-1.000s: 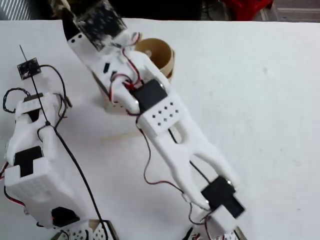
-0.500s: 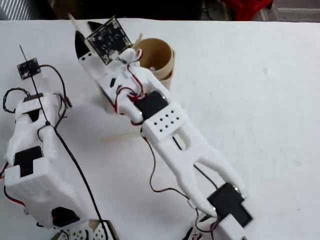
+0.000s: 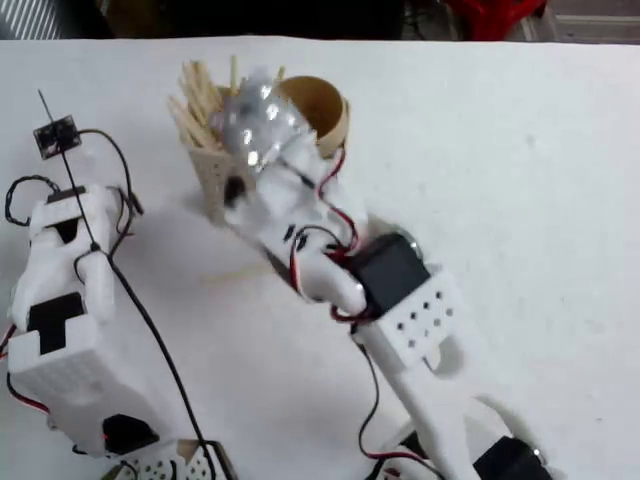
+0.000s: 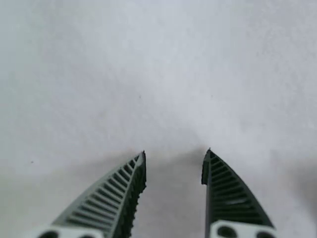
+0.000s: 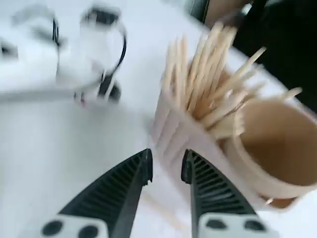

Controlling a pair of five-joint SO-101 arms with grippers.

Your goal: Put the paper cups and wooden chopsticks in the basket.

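Wooden chopsticks [image 5: 203, 84]: standing bundled in basket [image 5: 171, 131], paper cup [image 5: 272, 144] against it. Right gripper [image 5: 167, 152]: narrowly parted, empty, beside basket. Left gripper [image 4: 175, 152]: open. Advice: avoid protruding sticks.

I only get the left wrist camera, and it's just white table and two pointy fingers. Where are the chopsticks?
Observer: The wooden chopsticks stand bunched in the white basket, at the far side of the table in the high view.
Operator: Is a cup there too?
Observer: Yes, a brown paper cup sits right against the chopsticks. I cannot tell whether it is inside the basket.
Operator: What's the other arm doing?
Observer: The right gripper is close to the basket's wall, its fingers a little apart with nothing between them.
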